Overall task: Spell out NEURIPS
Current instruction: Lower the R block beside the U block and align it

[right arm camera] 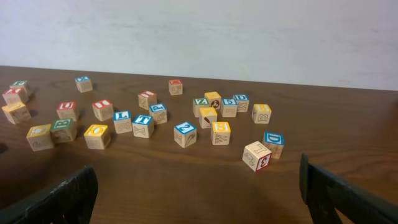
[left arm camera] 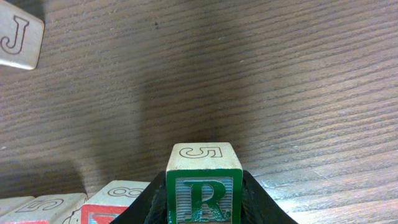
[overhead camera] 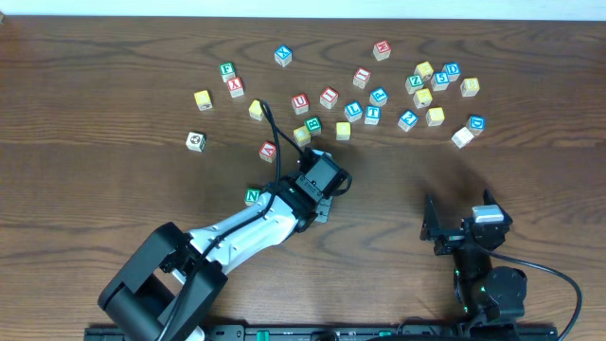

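Overhead: the left gripper (overhead camera: pixel 320 178) sat mid-table at the near edge of the scattered letter blocks (overhead camera: pixel 379 95), with the green N block (overhead camera: pixel 252 196) on the table (overhead camera: pixel 95 95) to its near left; the right gripper (overhead camera: pixel 431 227) lay well apart at the near right. Left wrist: jaws clamped on the green R block (left arm camera: pixel 203 186) — a 5 on its top face — with a J block (left arm camera: pixel 18 38) at far left. Right wrist: fingers (right arm camera: pixel 59 196) spread wide, blocks strewn over the table beyond.
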You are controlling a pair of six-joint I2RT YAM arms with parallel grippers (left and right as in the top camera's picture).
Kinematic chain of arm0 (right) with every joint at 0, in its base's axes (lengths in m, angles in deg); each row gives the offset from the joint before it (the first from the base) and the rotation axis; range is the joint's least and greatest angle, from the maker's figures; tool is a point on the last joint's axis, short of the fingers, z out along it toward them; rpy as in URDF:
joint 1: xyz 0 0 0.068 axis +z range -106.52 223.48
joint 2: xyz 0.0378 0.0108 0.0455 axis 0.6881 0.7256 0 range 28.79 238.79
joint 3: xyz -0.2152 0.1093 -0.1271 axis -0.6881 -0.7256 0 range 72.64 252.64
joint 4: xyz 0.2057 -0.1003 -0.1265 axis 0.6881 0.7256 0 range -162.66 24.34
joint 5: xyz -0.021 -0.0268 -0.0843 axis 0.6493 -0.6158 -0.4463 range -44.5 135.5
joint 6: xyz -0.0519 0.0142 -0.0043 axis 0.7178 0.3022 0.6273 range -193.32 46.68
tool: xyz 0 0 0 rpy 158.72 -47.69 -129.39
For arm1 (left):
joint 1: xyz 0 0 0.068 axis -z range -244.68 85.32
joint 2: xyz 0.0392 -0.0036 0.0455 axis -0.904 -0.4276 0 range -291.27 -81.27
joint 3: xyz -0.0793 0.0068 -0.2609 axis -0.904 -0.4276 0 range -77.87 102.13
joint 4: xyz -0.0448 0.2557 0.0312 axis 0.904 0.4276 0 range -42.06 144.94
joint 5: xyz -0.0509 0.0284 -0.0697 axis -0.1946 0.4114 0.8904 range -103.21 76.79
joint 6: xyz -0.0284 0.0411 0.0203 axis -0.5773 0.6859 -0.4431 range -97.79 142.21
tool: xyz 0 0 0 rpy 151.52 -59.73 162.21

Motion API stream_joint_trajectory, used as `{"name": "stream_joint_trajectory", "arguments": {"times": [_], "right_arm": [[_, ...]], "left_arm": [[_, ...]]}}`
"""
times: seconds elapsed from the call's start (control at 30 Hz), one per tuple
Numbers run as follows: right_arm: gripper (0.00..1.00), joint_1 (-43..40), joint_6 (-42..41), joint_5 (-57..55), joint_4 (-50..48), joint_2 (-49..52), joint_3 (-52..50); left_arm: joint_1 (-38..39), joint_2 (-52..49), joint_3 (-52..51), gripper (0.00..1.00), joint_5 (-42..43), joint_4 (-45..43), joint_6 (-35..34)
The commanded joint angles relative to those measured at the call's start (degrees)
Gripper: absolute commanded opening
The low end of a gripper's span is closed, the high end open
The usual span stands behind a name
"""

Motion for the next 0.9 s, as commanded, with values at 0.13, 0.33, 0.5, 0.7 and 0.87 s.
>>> {"name": "stream_joint_trajectory", "arguments": {"times": [0.13, 0.33, 0.5, 0.7, 0.87], "right_arm": [[0.99, -0.28, -0.42, 0.11, 0.26, 0.04, -0.07], [0.99, -0.28, -0.42, 0.11, 0.26, 0.04, -0.07], [0.99, -0.28, -0.42, 0.11, 0.26, 0.04, -0.07], [0.99, -0.28, -0.42, 0.11, 0.26, 0.04, -0.07], [0.99, -0.28, -0.42, 0.11, 0.26, 0.04, -0.07]], "left_arm": [[-0.07, -0.85, -0.04, 0.08, -1.29, 1.09, -2.67], [-0.07, -0.85, -0.02, 0.08, -1.29, 2.1, -4.55], [-0.07, -0.85, -0.02, 0.08, -1.29, 2.47, -5.07], [-0.07, -0.85, -0.02, 0.08, -1.31, 2.73, -6.12], [-0.07, -0.85, -0.02, 0.07, -1.75, 3.13, -6.97]]}}
